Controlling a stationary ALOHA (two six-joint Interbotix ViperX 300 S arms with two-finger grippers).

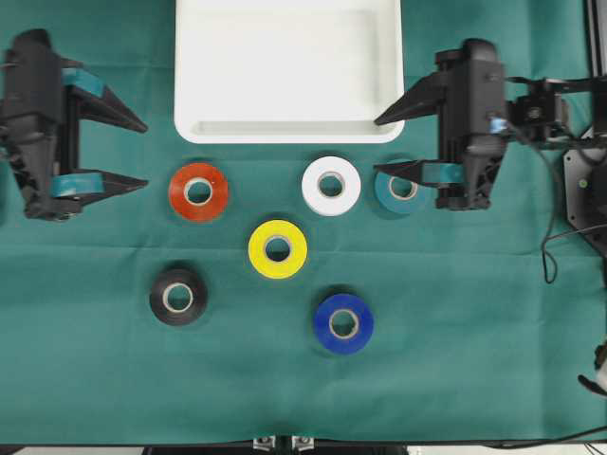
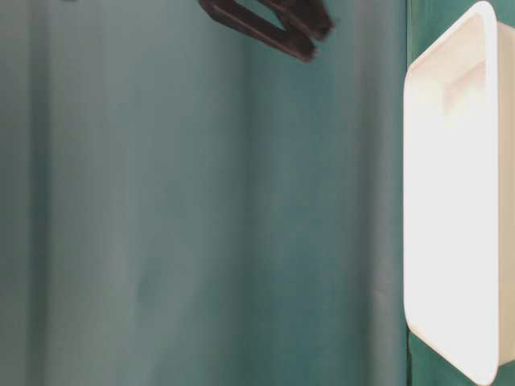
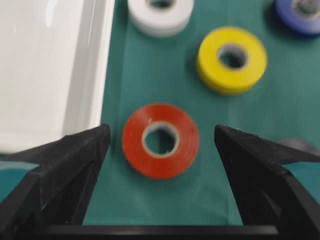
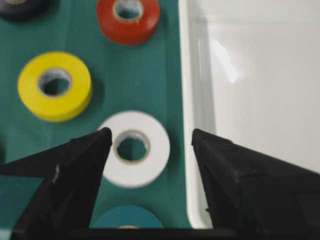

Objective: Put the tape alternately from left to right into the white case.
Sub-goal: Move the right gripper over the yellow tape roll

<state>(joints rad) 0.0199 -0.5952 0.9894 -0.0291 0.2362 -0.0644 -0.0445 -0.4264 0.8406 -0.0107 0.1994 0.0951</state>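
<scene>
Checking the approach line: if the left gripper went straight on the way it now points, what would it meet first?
Most likely the red tape roll. In the left wrist view it lies centred between the open fingers of the left gripper, just ahead of the tips. Height above the cloth is unclear, so it might pass over it.

The right fingers [image 1: 391, 169] overlap the teal tape roll [image 1: 402, 190]; the table-level view is blurred.

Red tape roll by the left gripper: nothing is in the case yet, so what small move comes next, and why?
Probably lower the left gripper straight onto the red tape roll. The white case is bare, six rolls lie on the cloth, and red is the leftmost near the case. In the left wrist view it sits centred between the open jaws, so little sideways correction seems needed.
</scene>
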